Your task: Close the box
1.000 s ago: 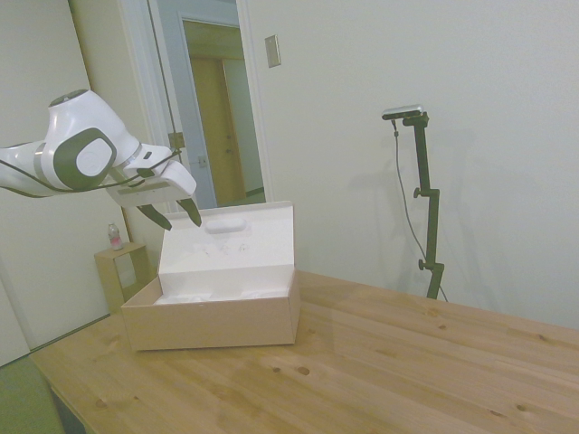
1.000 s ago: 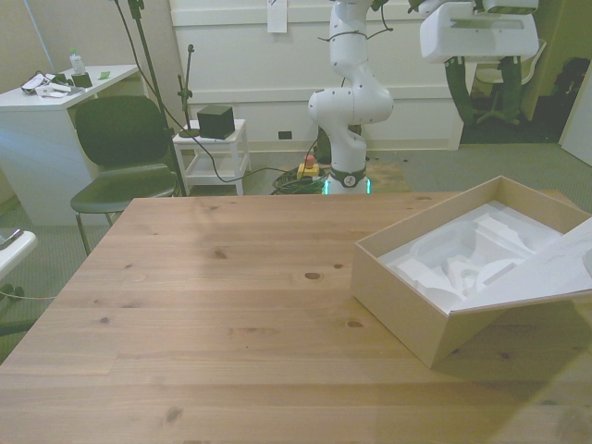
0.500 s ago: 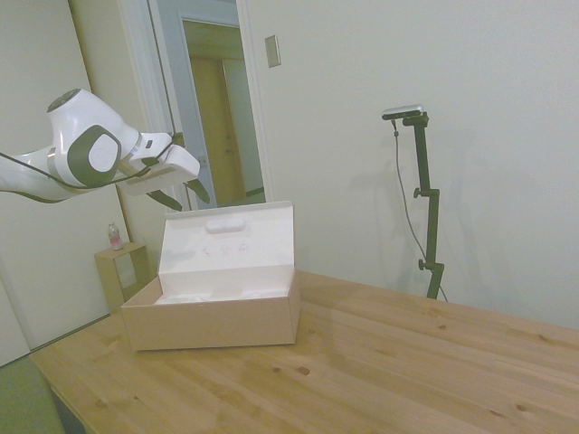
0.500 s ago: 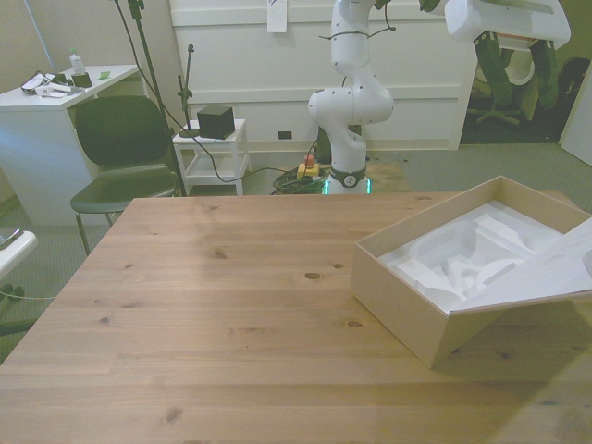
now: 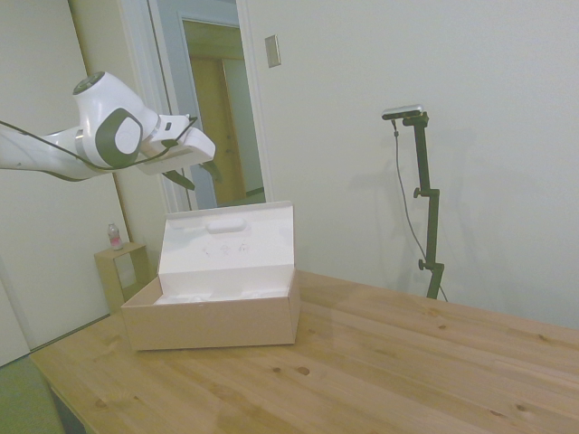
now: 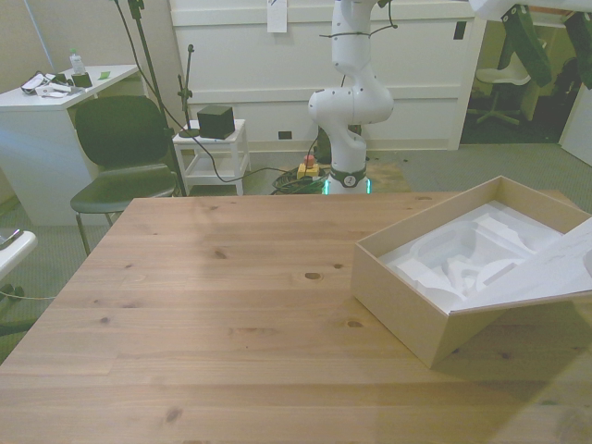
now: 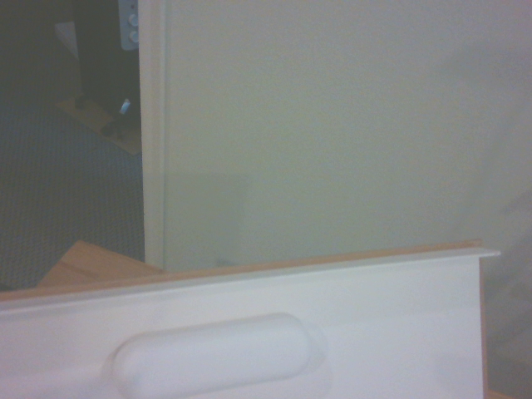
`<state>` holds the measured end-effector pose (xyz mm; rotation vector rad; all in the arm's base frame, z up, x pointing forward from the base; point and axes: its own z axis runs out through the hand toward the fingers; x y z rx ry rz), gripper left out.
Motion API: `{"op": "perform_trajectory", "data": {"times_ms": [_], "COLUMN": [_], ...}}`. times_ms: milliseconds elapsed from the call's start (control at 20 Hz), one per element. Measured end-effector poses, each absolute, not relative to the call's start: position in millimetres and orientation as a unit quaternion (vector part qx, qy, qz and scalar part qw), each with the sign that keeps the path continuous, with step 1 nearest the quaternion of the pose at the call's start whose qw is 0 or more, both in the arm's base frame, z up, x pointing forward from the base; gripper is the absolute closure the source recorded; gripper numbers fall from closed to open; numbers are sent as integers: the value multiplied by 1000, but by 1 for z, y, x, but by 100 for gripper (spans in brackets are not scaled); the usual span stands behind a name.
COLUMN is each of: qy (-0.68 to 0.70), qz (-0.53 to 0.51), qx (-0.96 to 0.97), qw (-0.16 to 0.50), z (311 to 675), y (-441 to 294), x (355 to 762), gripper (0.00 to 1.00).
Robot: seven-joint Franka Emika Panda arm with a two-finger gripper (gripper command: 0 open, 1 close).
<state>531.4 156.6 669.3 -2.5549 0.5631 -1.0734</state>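
The box (image 5: 213, 312) sits on the wooden table (image 5: 380, 380), at the end nearest the arm in the side view and toward the front view's right (image 6: 444, 296). It is open: the lid (image 5: 228, 242) stands upright from the back edge, its white inner face turned toward the camera in the side view, with the oval handle cut-out (image 5: 226, 226) near its top edge. Inside the tan walls lies a white moulded insert (image 6: 462, 264) with shaped recesses; nothing shows in those recesses. In the front view the lid (image 6: 546, 273) leans across the box's right part and hides some of the insert.

The gripper (image 5: 194, 174) hangs in the air above the lid's top edge, well clear of it and touching nothing. Its dark fingers (image 6: 527, 51) are spread apart in the front view, with nothing between them.

The wrist view shows the lid's top edge (image 7: 249, 278) and the oval cut-out (image 7: 216, 362) up close, with a pale wall behind.

Beyond the table in the side view, a small wooden cube stand (image 5: 122, 271) carries a little bottle (image 5: 114, 237)
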Motion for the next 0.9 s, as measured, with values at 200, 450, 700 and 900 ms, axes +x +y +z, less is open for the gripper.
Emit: {"op": "perform_trajectory", "data": {"times_ms": [200,450,700,900], "qy": [196,191,184,172], "qz": [-367,-357,-347,-345], "qx": [-895,-902,-909,-913], "qw": [159,153,141,134], "z": [664,654,633,615], "y": [157,163,172,190], "x": [564,599,634,660], "gripper": [0,0,0,0]}}
